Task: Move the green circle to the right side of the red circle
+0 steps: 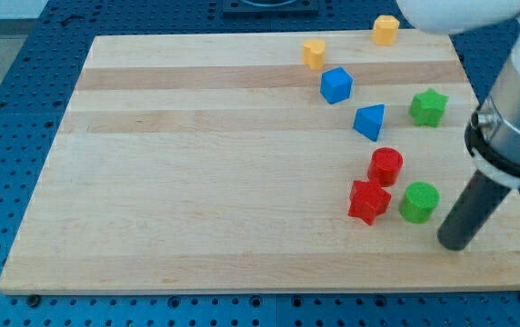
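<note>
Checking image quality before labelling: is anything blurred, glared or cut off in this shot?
Camera view: even, soft light, only faint shadows under the blocks; green circle and red circle are sharp; my tip is slightly soft; the pale arm housing is blown out and cropped at the view's top right.

A pale wooden board (pixel 224 163) on a blue perforated bench carries, all toward the right of the frame: two yellow blocks (pixel 314 54) at top, blue cube (pixel 336 85), blue triangle (pixel 369 122), green star (pixel 428 107), red circle (pixel 385 166), red star (pixel 368 201), green circle (pixel 418 202)
</note>
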You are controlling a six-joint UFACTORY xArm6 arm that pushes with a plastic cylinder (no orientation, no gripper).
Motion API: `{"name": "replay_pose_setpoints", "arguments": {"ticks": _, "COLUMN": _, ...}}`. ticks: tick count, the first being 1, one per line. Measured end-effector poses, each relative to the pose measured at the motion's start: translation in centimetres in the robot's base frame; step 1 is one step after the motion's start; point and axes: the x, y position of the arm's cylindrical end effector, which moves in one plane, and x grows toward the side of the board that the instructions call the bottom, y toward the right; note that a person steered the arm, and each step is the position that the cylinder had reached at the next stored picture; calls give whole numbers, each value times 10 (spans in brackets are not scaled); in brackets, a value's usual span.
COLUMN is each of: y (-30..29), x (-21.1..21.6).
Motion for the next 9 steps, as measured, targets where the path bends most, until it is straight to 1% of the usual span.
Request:
{"name": "replay_pose_setpoints", "arguments": {"ticks": 1, "y": -36, "x": -7}}
{"name": "replay_pose_setpoints", "arguments": {"ticks": 2, "y": -47, "x": -26}}
{"name": "replay_pose_setpoints", "arguments": {"ticks": 3, "y": -35, "x": -36}}
{"name": "replay_pose_setpoints", "arguments": {"ticks": 4, "y": -27, "x": -25}}
{"name": "replay_pose_setpoints", "arguments": {"ticks": 6, "y": -14, "x": -33}}
{"name": "replay_pose_setpoints", "arguments": {"ticks": 7, "y": 4, "x": -34}}
{"name": "replay_pose_setpoints", "arguments": {"ticks": 8, "y": 9, "x": -42}}
{"name": "replay_pose_setpoints", "arguments": {"ticks": 9, "y": 2, "x": -55}}
